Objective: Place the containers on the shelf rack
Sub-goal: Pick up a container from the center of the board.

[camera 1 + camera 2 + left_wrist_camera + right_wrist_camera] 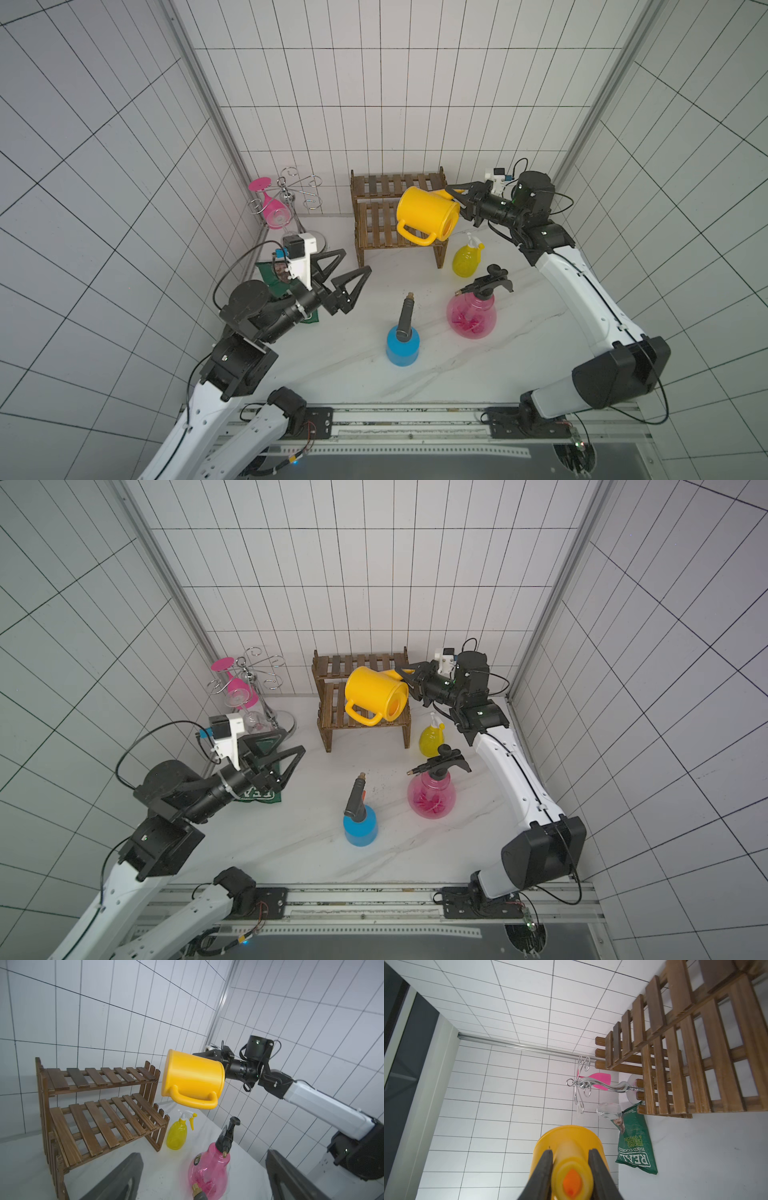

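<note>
The right fingers (pixel 542 1174) are closed on the spout of the yellow watering can (pixel 424 212), holding it on its side in the air over one end of the shelf rack (pixel 378 185). The left fingers (pixel 118 1182) are spread wide and empty, out in front of the rack. The small yellow bottle (pixel 465 259), pink sprayer (pixel 471 318) and blue bottle (pixel 402 347) stand on the tabletop (pixel 332 365) in front of the rack.

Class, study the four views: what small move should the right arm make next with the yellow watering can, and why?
Probably roll the wrist to bring the watering can upright. The right tool grips its spout, and the can hangs on its side in the air near the shelf rack, handle downward, so lowering now would likely land it askew.
</note>
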`<state>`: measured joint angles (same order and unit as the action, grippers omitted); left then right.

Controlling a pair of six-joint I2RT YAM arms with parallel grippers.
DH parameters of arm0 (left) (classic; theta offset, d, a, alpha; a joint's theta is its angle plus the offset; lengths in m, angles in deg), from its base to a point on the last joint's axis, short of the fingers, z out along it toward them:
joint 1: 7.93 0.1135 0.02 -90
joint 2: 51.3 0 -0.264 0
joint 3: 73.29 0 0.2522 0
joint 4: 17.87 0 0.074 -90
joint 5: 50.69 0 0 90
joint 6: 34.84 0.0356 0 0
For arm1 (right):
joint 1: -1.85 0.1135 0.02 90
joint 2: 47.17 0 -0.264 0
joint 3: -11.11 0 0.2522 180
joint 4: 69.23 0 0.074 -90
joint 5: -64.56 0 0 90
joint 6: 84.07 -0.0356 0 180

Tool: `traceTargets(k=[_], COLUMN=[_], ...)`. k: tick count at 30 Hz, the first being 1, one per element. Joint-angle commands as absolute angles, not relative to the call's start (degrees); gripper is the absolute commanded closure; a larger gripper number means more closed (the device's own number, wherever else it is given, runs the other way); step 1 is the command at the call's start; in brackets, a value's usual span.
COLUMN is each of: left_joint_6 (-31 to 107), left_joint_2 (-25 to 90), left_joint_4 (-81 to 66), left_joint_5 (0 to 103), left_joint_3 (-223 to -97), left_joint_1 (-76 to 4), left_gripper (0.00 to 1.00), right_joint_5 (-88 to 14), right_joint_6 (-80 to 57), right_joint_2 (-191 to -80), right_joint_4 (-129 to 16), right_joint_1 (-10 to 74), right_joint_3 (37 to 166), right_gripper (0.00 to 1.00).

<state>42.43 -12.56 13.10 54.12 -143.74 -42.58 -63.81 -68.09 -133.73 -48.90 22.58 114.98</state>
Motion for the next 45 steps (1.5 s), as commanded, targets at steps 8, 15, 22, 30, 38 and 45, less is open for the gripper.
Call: traceTargets(k=[8, 15, 22, 30, 38, 45], left_joint_6=[98.45, 106.75, 106.87, 107.78, 107.90, 104.00], left_joint_2=[-4.34, 9.50, 21.52, 27.29, 28.54, 25.39], left_joint_4=[14.37, 3.71, -2.87, -7.45, -8.76, -6.50], left_joint_5=[30.45, 24.22, 22.21, 22.20, 22.36, 26.05], left_joint_3=[-141.23, -144.60, -149.50, -152.49, -153.15, -153.06], left_joint_1=[-63.34, -61.09, -57.59, -57.18, -56.46, -54.18], left_gripper=[0.07, 0.08, 0.18, 0.33, 0.86, 1.00], right_joint_5=[-52.35, -47.88, -48.78, -50.62, -52.73, -55.38], right_joint_6=[-66.43, -67.47, -70.07, -72.21, -73.47, -70.51], right_joint_2=[-135.81, -136.46, -137.18, -137.85, -138.22, -137.68], right_joint_4=[-30.01, -24.25, -23.56, -24.73, -26.44, -29.07], right_joint_1=[24.03, 25.47, 25.98, 26.85, 27.07, 26.40], right_joint_3=[121.46, 123.70, 123.87, 123.47, 122.69, 122.45], right_gripper=[0.97, 0.98, 0.99, 0.98, 0.92, 0.49])
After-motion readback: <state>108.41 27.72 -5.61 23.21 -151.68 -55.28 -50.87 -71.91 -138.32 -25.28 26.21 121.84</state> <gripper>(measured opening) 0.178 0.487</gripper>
